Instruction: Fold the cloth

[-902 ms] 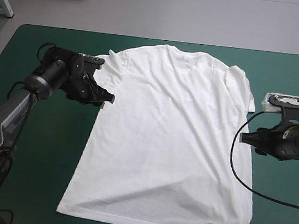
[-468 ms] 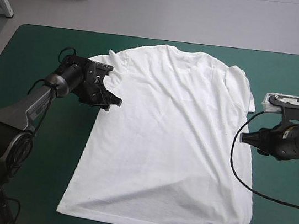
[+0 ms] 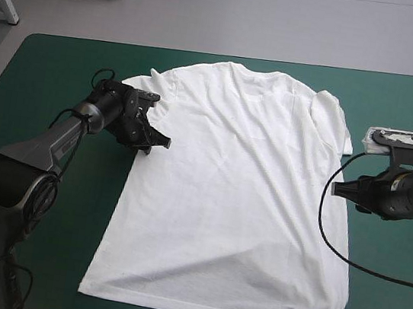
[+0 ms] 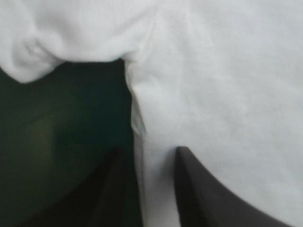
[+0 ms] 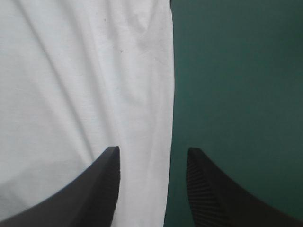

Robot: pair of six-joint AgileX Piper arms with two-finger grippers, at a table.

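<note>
Teal-green table cover [image 3: 26, 175] carries the white short-sleeved T-shirt [image 3: 232, 189], spread flat at its middle, collar toward the far edge. For a clean fold each arm should pinch its side edge squarely and lift evenly — the left gripper [image 4: 149, 153] straddles the seam below the sleeve, the right gripper [image 5: 152, 153] the opposite edge, both black-fingered pairs apart, holding nothing
</note>
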